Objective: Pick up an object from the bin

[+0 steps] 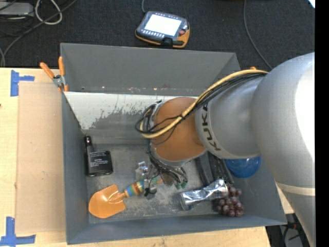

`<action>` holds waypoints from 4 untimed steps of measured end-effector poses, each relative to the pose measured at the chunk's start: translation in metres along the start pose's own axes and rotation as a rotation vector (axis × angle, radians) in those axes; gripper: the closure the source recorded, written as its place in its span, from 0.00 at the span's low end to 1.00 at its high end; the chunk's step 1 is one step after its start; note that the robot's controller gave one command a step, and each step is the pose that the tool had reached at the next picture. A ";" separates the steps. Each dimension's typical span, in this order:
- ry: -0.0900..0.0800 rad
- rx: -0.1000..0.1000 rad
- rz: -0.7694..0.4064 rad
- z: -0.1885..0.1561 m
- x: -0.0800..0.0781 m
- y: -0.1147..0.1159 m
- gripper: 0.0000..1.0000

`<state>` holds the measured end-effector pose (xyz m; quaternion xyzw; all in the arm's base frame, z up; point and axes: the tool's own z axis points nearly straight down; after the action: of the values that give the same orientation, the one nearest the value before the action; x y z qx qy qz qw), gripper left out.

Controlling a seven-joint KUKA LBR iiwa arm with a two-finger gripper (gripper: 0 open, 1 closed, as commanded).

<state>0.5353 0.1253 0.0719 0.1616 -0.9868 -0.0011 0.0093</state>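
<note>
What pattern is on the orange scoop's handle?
Rainbow stripes on the handle; the scoop itself is plain orange. Best seen in the camera view.

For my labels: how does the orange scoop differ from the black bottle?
The orange scoop is rounded with a striped handle; the black bottle is dark and boxy. The scoop lies by the bin's near wall, the bottle farther back. Both lie on its floor.
</note>
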 end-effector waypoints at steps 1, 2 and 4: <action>0.000 0.000 0.000 0.000 0.000 0.000 1.00; 0.012 -0.001 0.001 -0.013 0.004 0.001 1.00; 0.005 -0.001 0.001 -0.063 0.003 0.001 1.00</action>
<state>0.5335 0.1257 0.1352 0.1613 -0.9868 -0.0010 0.0119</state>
